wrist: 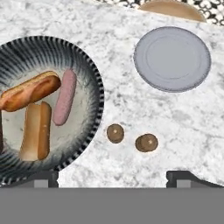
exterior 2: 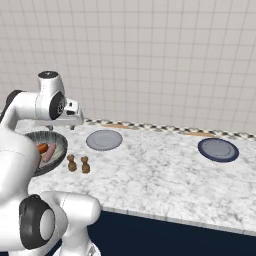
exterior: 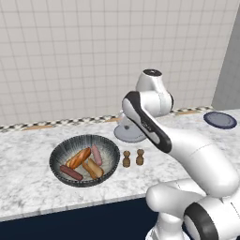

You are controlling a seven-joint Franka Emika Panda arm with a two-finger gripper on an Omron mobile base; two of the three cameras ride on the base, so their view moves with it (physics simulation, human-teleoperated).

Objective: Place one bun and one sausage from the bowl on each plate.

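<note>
grey-white marble counter [exterior: 28, 183] carries everything here. my jaws [wrist: 112, 177] stand wide open with nothing between them, tips at the bottom of the hand view, hanging above the counter between the bowl and the light grey plate.

bowl [exterior: 60, 153] sits left of my working spot, dark ribbed wall, paler inside. in it: two orange-tan buns, bun one [wrist: 29, 92] lying across the upper part, bun two [wrist: 36, 130] below it. pale pink sausage [wrist: 64, 97] lies just beside the end of bun one, towards the bowl's right wall. dark red sausage [exterior: 71, 172] lies along the near-left wall. contents are bunched up, touching or close to it; the pink sausage has the freest side, facing the bare bowl floor on the right.

light grey plate [wrist: 172, 58] is bare, set back near the checkered strip at the wall, well clear of the bowl rim. dark blue-grey plate [exterior 2: 217, 149] is far to the right on the same counter, also bare, well apart from everything else.

two small brown shakers [wrist: 115, 133] [wrist: 146, 142] stand upright on the counter just beside the bowl's right rim, between the bowl and the grey plate's near side. a low straight path from bowl to grey plate passes over or close by them.

open marble between the two plates and along the counter's front edge. tiled wall [exterior 2: 150, 60] behind.
</note>
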